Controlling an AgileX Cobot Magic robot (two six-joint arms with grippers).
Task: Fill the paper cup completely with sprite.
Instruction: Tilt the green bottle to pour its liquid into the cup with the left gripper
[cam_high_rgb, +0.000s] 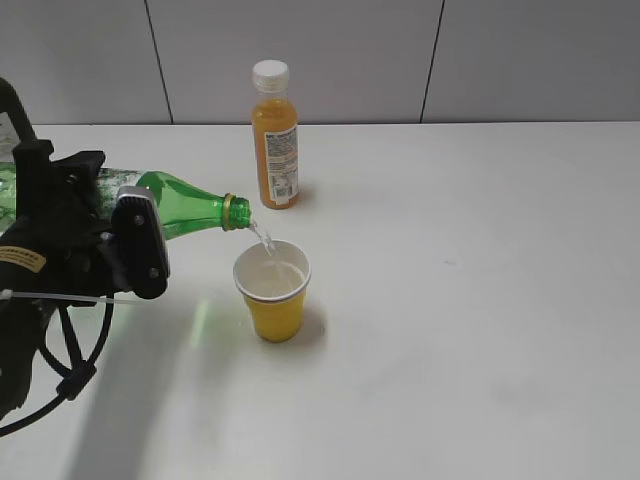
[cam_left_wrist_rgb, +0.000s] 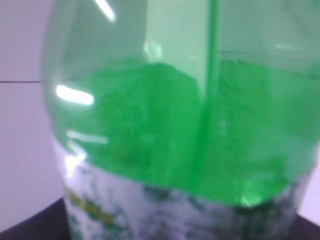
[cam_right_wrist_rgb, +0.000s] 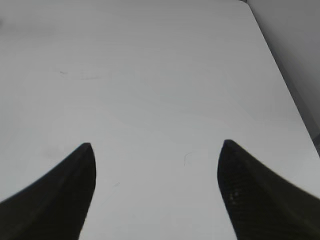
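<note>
Nearest, left gripper (cam_high_rgb: 125, 240) clamped around the body of the tall translucent green plastic bottle (cam_high_rgb: 185, 205), jaws held partly apart by the bottle's girth. In the left wrist view, nothing but that bottle (cam_left_wrist_rgb: 170, 125): green wall, liquid inside, green-white label at the bottom edge. Tipped nearly level, long axis running left to right, uncapped mouth pointing right and slightly down, just above the rim of the small tapered paper cup (cam_high_rgb: 272, 291), yellow outside and white inside. Thin clear stream of sprite (cam_high_rgb: 262, 237) falling from mouth into cup. Cup upright on the white table (cam_high_rgb: 470, 300), liquid visible inside, below the rim. Beyond the cup, standing upright, an orange juice bottle with white cap (cam_high_rgb: 274, 135). Right gripper (cam_right_wrist_rgb: 155, 165) spread wide over bare table, holding and touching nothing.
</note>
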